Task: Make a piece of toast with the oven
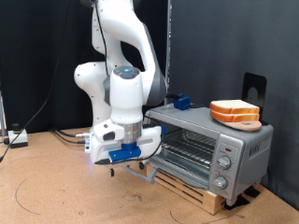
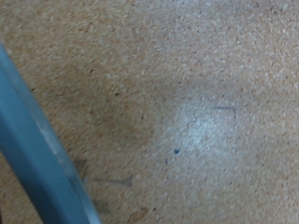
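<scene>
While low, end effector (image 1: pixel 129 157) seemingly below toast (image 1: pixel 234 112).

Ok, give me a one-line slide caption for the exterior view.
Franka gripper lowered beside the open oven, with bread slices stacked on its top.

A robotics lab, not a kitchen: a white robot arm (image 1: pixel 120 65) stands on a bare chipboard table (image 1: pixel 56 187), black curtains (image 1: pixel 215 47) hang behind, loose cables (image 1: pixel 37 131) trail across, and the oven (image 1: pixel 210 145) sits on a wooden pallet (image 1: pixel 192 191).
</scene>
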Robot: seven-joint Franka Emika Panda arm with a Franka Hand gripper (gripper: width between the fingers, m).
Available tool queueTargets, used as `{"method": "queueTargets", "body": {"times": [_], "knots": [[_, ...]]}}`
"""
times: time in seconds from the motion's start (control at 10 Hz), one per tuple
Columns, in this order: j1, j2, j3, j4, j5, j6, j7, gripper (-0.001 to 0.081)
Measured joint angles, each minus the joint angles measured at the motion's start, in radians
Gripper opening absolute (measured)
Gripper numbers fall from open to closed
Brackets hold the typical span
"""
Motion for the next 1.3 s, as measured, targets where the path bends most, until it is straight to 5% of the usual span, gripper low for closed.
{"method": "queueTargets", "body": {"times": [0.7,1.3], "knots": [[-0.006,0.206,0.003,0.030,0.025,0.198,-0.059,0.0807],[-0.047,0.163,-0.077,-0.021,-0.008,0.182,-0.118,0.0807]]}}
